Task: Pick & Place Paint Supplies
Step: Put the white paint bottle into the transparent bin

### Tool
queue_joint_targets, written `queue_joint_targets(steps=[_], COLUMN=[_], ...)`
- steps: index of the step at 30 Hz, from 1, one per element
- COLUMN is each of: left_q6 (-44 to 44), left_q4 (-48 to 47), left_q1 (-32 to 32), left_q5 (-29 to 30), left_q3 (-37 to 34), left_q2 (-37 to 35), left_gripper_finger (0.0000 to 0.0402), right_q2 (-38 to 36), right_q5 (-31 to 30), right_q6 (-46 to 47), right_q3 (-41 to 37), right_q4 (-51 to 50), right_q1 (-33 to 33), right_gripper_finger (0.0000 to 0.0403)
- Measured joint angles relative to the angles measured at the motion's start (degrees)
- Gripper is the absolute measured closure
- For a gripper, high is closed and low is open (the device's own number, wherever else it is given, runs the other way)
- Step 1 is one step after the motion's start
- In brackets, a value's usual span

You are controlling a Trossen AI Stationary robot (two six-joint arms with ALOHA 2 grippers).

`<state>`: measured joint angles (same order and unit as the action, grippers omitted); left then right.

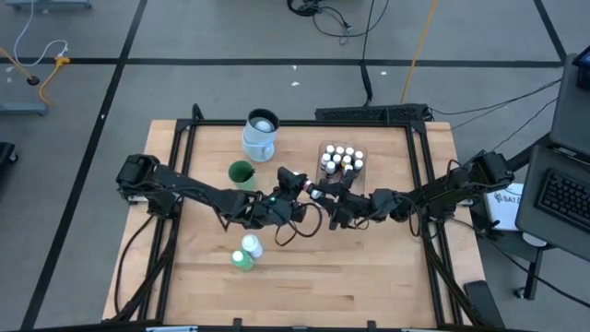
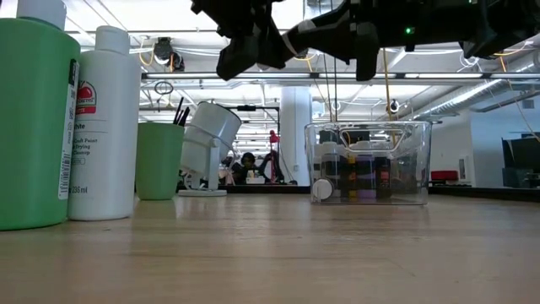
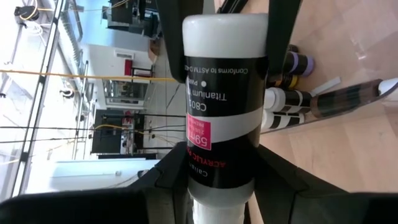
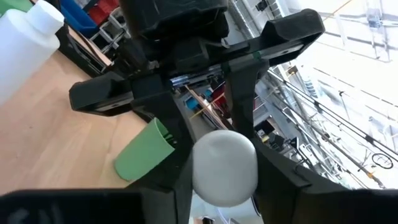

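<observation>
From above, both arms meet mid-desk beside the clear rectangular plastic tub (image 1: 342, 162) of small white-capped bottles. The left hand (image 1: 297, 183) grasps a small white-capped, black-labelled paint bottle (image 1: 315, 193); the right hand (image 1: 343, 208) is right at it, grip unclear.

At desk level, that bottle (image 2: 305, 40) hangs high above the wooden desk (image 2: 278, 253).

The left wrist shows smooth, rigid, probably light plastic (image 3: 224, 93); the body between cap and base seems the best hold.

The right wrist shows its rounded base (image 4: 224, 165).

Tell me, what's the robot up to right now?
Left gripper shut on small white-capped paint bottle, above mid-table. Right gripper at its base end. Clear tub close by.
</observation>
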<state>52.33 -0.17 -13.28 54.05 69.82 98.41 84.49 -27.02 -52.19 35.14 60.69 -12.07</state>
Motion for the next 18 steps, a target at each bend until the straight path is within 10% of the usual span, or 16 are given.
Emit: queue_joint_targets(steps=[8, 18], left_q6=[0.02, 4.92], left_q4=[-0.04, -0.86], left_q1=[-0.43, -6.40], left_q5=[0.83, 17.24], left_q3=[0.00, 0.00], left_q2=[0.00, -1.39], left_gripper_finger=[0.0224, 0.0136], right_q2=[-0.13, -5.46], right_q5=[-1.10, -2.95], right_q6=[0.05, -0.68], right_q3=[0.02, -1.66], right_q4=[-0.52, -0.94], right_q1=[-0.21, -3.78], right_gripper_finger=[0.0281, 0.0279])
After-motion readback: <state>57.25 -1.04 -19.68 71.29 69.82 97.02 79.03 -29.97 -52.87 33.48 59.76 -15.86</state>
